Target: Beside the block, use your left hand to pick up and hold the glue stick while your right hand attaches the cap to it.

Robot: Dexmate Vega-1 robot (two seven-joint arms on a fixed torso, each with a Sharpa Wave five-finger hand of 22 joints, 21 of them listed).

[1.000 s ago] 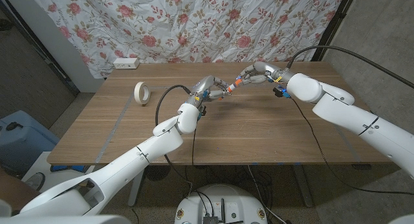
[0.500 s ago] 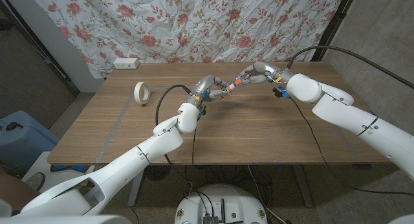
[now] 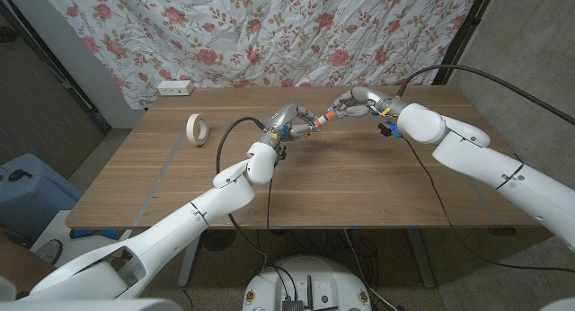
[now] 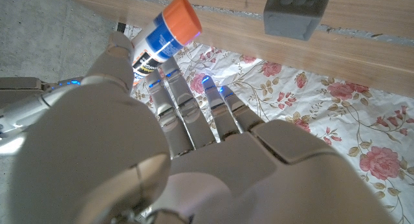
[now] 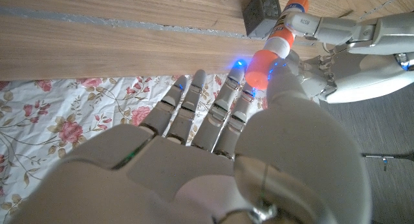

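My left hand holds a white glue stick above the middle of the table, toward its far edge. In the left wrist view the glue stick sticks out past my fingers with an orange end up. My right hand pinches the orange cap against the stick's near end, and my left hand grips the other end. A small grey block sits on the table just under the stick; the left wrist view also shows the block.
A roll of masking tape lies on the table's left side. A white power strip sits at the far left edge. A floral curtain hangs behind the table.
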